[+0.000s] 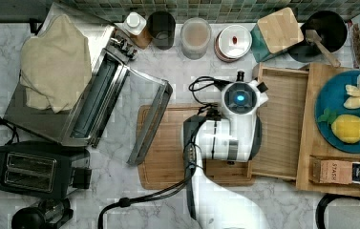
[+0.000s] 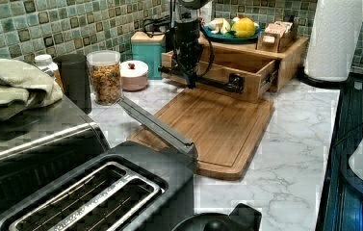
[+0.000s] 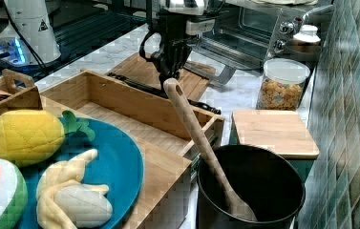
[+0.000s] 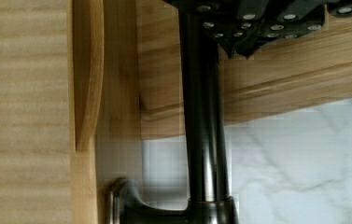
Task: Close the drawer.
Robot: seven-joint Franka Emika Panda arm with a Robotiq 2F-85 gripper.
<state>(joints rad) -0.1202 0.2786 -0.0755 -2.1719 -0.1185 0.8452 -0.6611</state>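
Drawer (image 1: pixel 282 129) stands pulled out of the wooden stand (image 1: pixel 311 179), its front over the bamboo cutting board (image 2: pixel 213 127). Gripper (image 2: pixel 190 83) sits at the dark bar handle (image 2: pixel 217 83); whether its fingers clamp the bar I cannot tell. Risk, as I judge it: a push off the handle's middle could skew the drawer so it jams, or nudge the stand and upset the blue fruit plate (image 1: pixel 328 102).

Top view straight down over the table (image 1: pixel 120 195), left view low from the toaster (image 2: pixel 97 197) end facing the jaws, right view close from behind the pot (image 3: pixel 251 191), wrist view tight on the handle bar (image 4: pixel 201 116) at the jaws, the drawer (image 1: pixel 282 124) common to all views
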